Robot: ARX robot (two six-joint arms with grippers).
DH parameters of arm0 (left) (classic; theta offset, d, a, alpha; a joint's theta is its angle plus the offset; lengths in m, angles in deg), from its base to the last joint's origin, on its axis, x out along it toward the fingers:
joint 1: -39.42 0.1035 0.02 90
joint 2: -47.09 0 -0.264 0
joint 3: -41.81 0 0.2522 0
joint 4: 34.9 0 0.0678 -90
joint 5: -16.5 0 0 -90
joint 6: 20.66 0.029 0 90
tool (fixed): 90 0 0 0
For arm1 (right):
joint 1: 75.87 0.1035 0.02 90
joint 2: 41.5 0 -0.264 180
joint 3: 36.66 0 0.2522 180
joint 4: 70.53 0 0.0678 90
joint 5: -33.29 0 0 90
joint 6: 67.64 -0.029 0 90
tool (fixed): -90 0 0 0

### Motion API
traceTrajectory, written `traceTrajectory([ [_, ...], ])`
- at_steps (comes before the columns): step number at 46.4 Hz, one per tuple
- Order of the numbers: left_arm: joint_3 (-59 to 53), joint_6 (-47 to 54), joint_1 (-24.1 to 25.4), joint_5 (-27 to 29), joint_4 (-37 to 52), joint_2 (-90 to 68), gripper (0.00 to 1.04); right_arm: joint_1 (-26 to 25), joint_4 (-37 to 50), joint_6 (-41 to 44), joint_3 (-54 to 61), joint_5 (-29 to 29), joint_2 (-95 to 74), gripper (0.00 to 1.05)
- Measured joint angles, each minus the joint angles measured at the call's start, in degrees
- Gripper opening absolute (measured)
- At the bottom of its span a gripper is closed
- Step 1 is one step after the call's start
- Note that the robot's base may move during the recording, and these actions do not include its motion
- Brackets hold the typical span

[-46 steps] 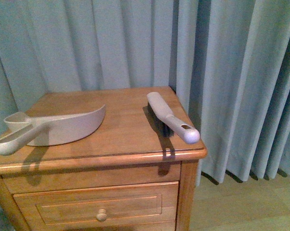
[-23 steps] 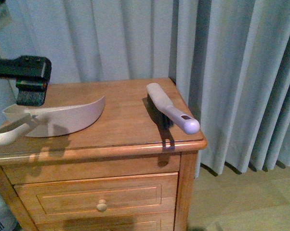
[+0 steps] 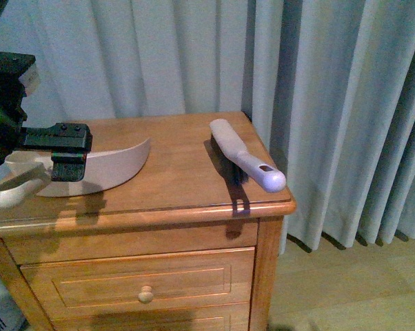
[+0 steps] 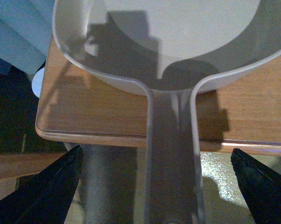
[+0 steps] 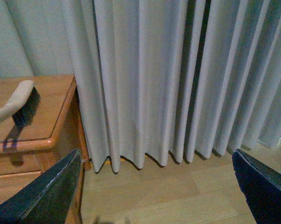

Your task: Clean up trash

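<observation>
No crumpled white paper trash shows in any view. A beige dustpan (image 3: 104, 169) lies at the left of a wooden nightstand (image 3: 180, 200), its handle (image 3: 14, 189) sticking past the left front edge. A hand brush (image 3: 245, 165) with dark bristles lies at the right, its handle tip over the front edge. My left gripper (image 3: 73, 152) is open just above the dustpan's handle end. In the left wrist view (image 4: 157, 186) its jaws stand wide on either side of the handle (image 4: 171, 154), not touching it. My right gripper (image 5: 154, 196) is open and empty over the floor, right of the nightstand.
Grey-blue curtains (image 3: 331, 103) hang behind and to the right of the nightstand. A drawer with a round knob (image 3: 146, 295) is in its front. Wood floor (image 5: 178, 186) lies to the right. The brush end (image 5: 14, 105) shows in the right wrist view.
My left arm has come into view from the upper left and dropped lower and further right, over the dustpan's handle. The dustpan and brush have not moved in the last half second.
</observation>
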State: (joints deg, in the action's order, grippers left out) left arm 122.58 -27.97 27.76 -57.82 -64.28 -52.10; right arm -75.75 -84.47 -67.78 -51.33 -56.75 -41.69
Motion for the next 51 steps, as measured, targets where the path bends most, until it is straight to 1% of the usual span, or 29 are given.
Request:
traceTrajectory([
  [23, -0.4, 0.4, 0.1, 0.9, 2.2, -3.5, 0.96, 0.0, 0.0, 0.0, 0.0, 0.0, 0.0, 0.97],
  [25, -0.4, 0.4, 0.1, 0.9, 2.2, -3.5, 0.91, 0.0, 0.0, 0.0, 0.0, 0.0, 0.0, 0.97],
  [27, -0.5, 0.4, 0.1, 0.9, 2.3, -3.6, 0.84, 0.0, 0.0, 0.0, 0.0, 0.0, 0.0, 0.97],
  [30, -0.6, 0.4, 0.1, 0.9, 2.3, -3.6, 0.7, 0.0, 0.0, 0.0, 0.0, 0.0, 0.0, 0.97],
  [33, -0.7, 0.4, 0.1, 0.9, 2.3, -3.6, 0.59, 0.0, 0.0, 0.0, 0.0, 0.0, 0.0, 0.97],
  [35, -0.8, 0.5, 0.2, 0.8, 2.5, -3.6, 0.48, 0.0, 0.0, 0.0, 0.0, 0.0, 0.0, 0.97],
  [40, -1.3, 0.7, 0.3, 0.6, 2.9, -3.6, 0.3, 0.0, 0.0, 0.0, 0.0, 0.0, 0.0, 0.97],
  [42, -1.4, 0.6, 0.3, 0.7, 3.2, -3.6, 0.28, 0.0, 0.0, 0.0, 0.0, 0.0, 0.0, 0.97],
  [48, -2.0, 1.1, 0.4, 0.8, 4.0, -2.8, 0.28, 0.0, 0.0, 0.0, 0.0, 0.0, 0.0, 0.97],
  [51, -3.4, 1.5, 0.6, 1.2, 5.8, -1.0, 0.28, 0.0, 0.0, 0.0, 0.0, 0.0, 0.0, 0.97],
])
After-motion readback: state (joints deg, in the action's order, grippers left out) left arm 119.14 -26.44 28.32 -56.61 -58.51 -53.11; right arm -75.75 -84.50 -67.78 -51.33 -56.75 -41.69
